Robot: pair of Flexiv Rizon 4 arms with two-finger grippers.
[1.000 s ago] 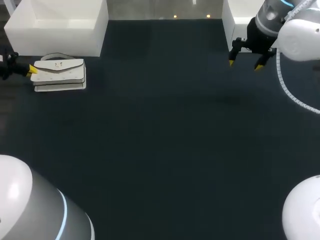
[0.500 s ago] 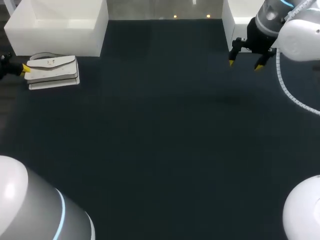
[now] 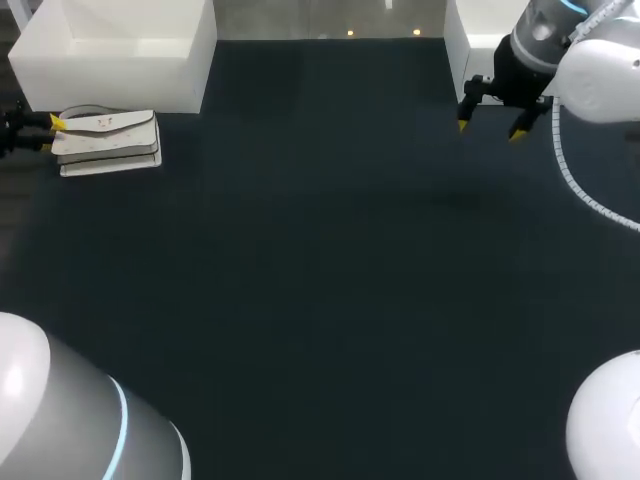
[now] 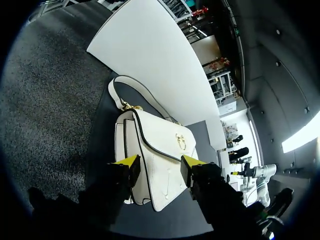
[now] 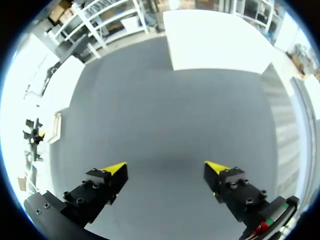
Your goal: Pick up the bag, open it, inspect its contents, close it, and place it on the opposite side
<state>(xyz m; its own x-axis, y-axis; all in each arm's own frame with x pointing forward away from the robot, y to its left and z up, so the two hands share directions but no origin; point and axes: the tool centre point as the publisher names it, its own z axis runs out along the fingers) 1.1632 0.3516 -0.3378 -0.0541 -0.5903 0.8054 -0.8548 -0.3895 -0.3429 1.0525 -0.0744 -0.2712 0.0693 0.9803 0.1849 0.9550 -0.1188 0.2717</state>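
— Two grippers logged. Where does our bag lie?

— Flat at the table's far left, flap side up, by the white box. Our left gripper straddles its edge, fingers spread, not pinching.

— Right gripper?

— Spread wide, holding nothing, far right.

— Progress?

— The bag's just been let go.

The white bag lies flat on the dark table, right next to a big white box. Its thin strap curves out toward the box. A little gold clasp sits on the bag's flap. The left gripper is over the bag, its two yellow-tipped fingers spread apart, one near each side of the bag's edge.
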